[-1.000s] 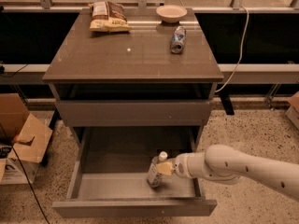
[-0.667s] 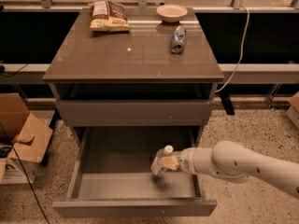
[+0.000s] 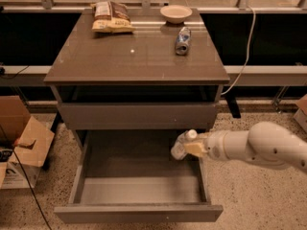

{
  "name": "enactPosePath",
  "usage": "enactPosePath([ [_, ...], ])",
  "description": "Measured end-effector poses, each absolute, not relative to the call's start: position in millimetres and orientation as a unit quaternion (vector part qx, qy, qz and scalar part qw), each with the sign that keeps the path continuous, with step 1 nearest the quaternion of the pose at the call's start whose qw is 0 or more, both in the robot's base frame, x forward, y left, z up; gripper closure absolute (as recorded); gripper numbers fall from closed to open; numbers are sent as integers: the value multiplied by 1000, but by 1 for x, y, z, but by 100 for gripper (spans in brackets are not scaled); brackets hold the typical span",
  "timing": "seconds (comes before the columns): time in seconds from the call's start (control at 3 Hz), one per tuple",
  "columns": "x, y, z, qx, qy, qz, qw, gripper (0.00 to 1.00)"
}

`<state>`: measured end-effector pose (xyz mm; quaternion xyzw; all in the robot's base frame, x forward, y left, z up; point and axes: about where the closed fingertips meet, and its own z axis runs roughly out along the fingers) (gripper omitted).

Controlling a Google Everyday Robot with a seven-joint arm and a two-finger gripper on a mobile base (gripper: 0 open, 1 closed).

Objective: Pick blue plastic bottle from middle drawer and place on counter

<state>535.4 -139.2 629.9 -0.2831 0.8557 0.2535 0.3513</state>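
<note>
The blue plastic bottle [image 3: 181,144], small and clear with a white cap, is held tilted in my gripper [image 3: 192,147] above the right rear of the open middle drawer [image 3: 139,190]. The gripper is shut on the bottle and reaches in from the right on a white arm. The drawer's grey interior holds nothing else that I can see. The counter [image 3: 136,54] is the glossy grey-brown top of the cabinet, above and behind the gripper.
On the counter lie a snack bag [image 3: 111,17], a white bowl [image 3: 176,12] and a blue-and-silver can [image 3: 182,40] on its side. Cardboard boxes [image 3: 21,145] sit on the floor at left. A cable [image 3: 247,47] hangs at right.
My gripper has lifted the bottle up out of the drawer's floor and moved it slightly right and back, toward the drawer's rear right corner.
</note>
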Motion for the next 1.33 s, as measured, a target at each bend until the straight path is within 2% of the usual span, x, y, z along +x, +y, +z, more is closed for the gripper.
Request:
enactPosePath([
  [0.67, 574, -209, 794, -407, 792, 188, 415, 100],
  [1.0, 579, -221, 841, -464, 761, 185, 413, 100],
  [1.33, 561, -224, 847, -499, 757, 211, 364, 100],
])
